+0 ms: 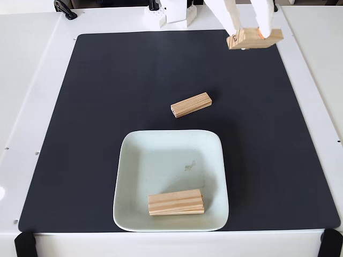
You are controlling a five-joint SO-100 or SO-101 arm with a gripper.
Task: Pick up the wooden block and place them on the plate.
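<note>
In the fixed view a pale mint-white square plate [134,160] sits at the front middle of a black mat. One wooden block [176,202] lies inside the plate near its front edge. A second wooden block [191,104] lies on the mat just behind the plate, slightly tilted. At the far right corner of the mat my white gripper [249,33] is shut on a third wooden block [254,39], held level above the mat, with one finger [231,19] on each of the block's long sides.
The black mat [80,134] covers most of a white table [32,69]. The arm's white base [171,13] stands at the back middle. A black cable [65,9] lies at the back left. Black clamps sit at the table's front corners.
</note>
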